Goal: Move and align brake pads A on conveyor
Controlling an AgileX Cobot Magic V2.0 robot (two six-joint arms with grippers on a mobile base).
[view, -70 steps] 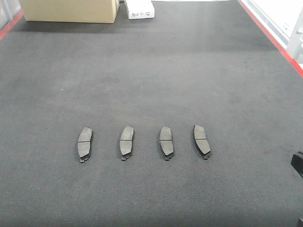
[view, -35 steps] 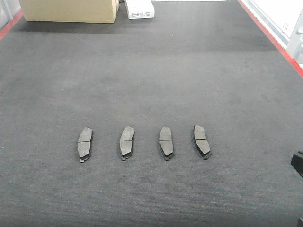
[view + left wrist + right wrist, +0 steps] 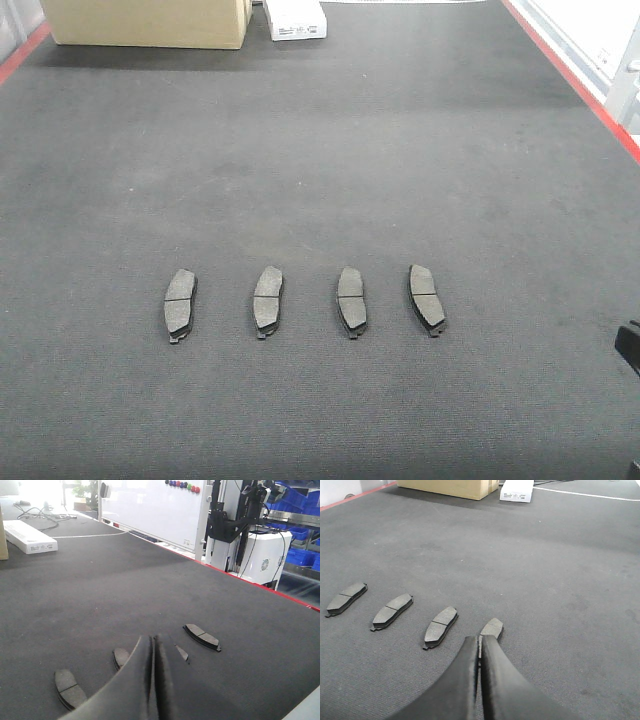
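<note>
Several dark grey brake pads A lie in a side-by-side row on the conveyor [image 3: 320,150], from the leftmost pad [image 3: 180,305] to the rightmost pad [image 3: 427,299]. The left wrist view shows my left gripper [image 3: 152,639] shut and empty, raised on the near side of the row, with one pad [image 3: 202,637] to its right and another [image 3: 121,657] half hidden behind its fingers. In the right wrist view my right gripper [image 3: 480,639] is also shut and empty. It partly covers the nearest pad [image 3: 492,627], and another pad [image 3: 441,626] lies to its left.
A cardboard box [image 3: 150,22] and a white carton [image 3: 295,18] stand at the belt's far end. Red side edges [image 3: 570,70] bound the belt. A dark part of the right arm [image 3: 630,350] shows at the right border. A whiteboard [image 3: 150,505] and another robot [image 3: 235,520] stand beyond the belt.
</note>
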